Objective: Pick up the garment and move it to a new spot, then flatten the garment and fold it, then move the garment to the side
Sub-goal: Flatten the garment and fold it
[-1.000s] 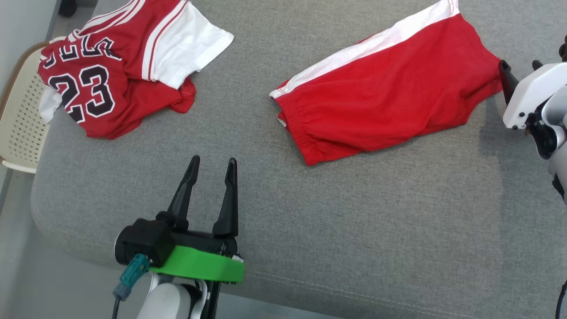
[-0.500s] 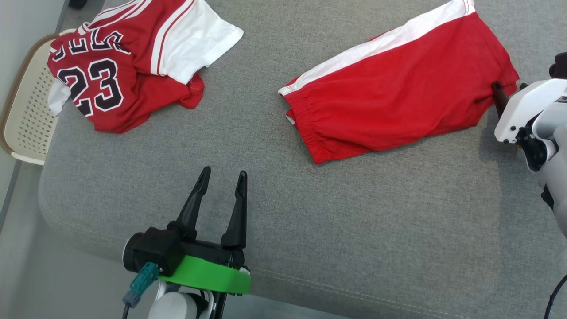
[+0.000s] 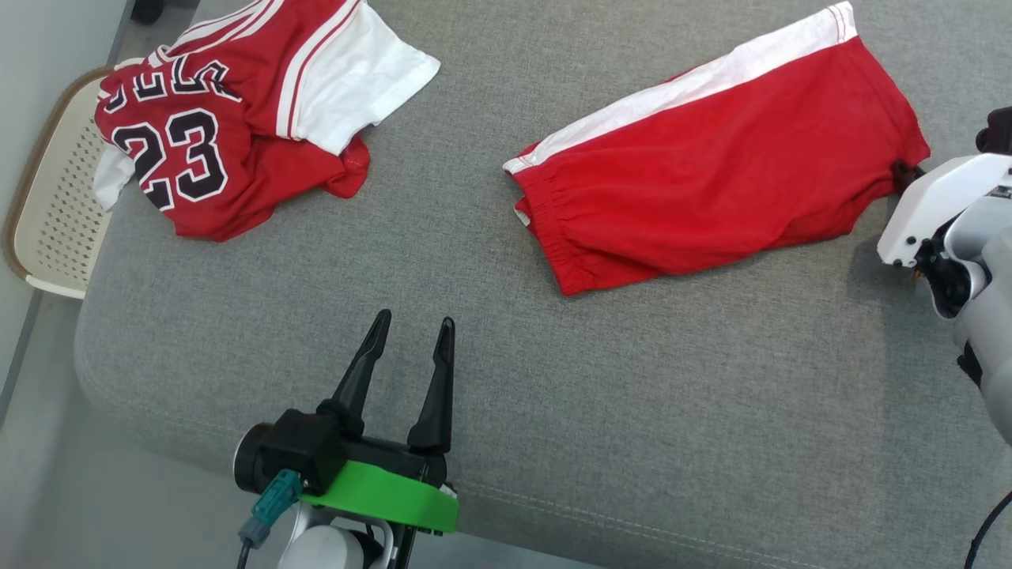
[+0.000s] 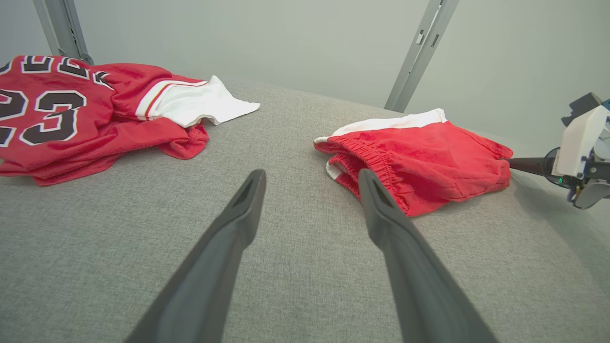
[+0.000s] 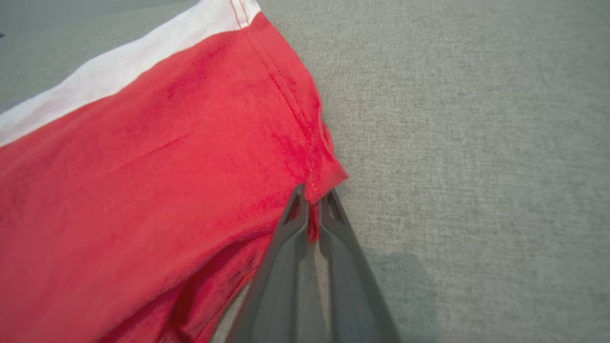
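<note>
The garment is a pair of red shorts (image 3: 711, 174) with a white side stripe, lying flat on the grey cushion (image 3: 632, 411) at the upper right. My right gripper (image 3: 901, 170) is at the shorts' right hem corner. In the right wrist view the shorts (image 5: 167, 166) spread to the left, and my right gripper (image 5: 312, 195) is shut with a pinch of red hem between its tips. My left gripper (image 3: 415, 320) stands open over bare cushion near the front edge. In the left wrist view my left gripper (image 4: 310, 174) points toward the shorts (image 4: 419, 162), well short of them.
A crumpled red and white jersey (image 3: 213, 142) with the number 23 lies at the back left, also seen as the jersey (image 4: 71, 114) in the left wrist view. A cream perforated basket (image 3: 47, 221) stands beyond the cushion's left edge. Two metal posts (image 4: 419, 52) rise behind.
My right gripper has moved in onto the shorts' hem corner and shut on it. The head camera has shifted a little. The left gripper stays open.
</note>
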